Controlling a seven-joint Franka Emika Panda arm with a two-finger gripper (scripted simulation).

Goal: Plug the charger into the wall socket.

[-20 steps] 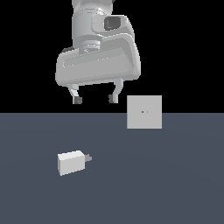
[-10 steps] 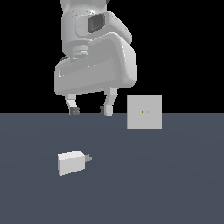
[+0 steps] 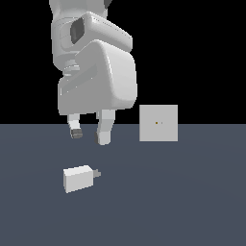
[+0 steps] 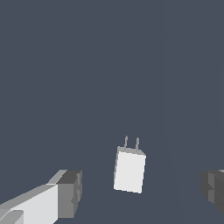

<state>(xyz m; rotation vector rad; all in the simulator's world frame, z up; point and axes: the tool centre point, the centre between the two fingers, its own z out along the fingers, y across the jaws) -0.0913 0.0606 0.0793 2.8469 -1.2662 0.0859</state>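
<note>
The task is judged barely begun: the small off-white rectangular charger (image 3: pixel 78 178) with dark-grey prongs lies ungrasped on the dark floor, well apart from the flat upright light-grey square wall socket (image 3: pixel 158 123), while the white two-finger gripper (image 3: pixel 90 134), spread wide and empty, is positioned above the charger; grasping, carrying and insertion remain

The charger (image 3: pixel 78 178) lies flat on the floor (image 3: pixel 192 202), toward the exterior view's left. Its prongs (image 3: pixel 96 174) point toward the exterior view's right. The socket (image 3: pixel 158 123) stands upright farther back and to the exterior view's right, well apart from the charger. The gripper (image 3: pixel 90 135) hangs above the floor, just behind the charger and to the left of the socket. In the wrist view, the charger (image 4: pixel 129 169) lies between the two spread fingers (image 4: pixel 70 193), touching neither.
</note>
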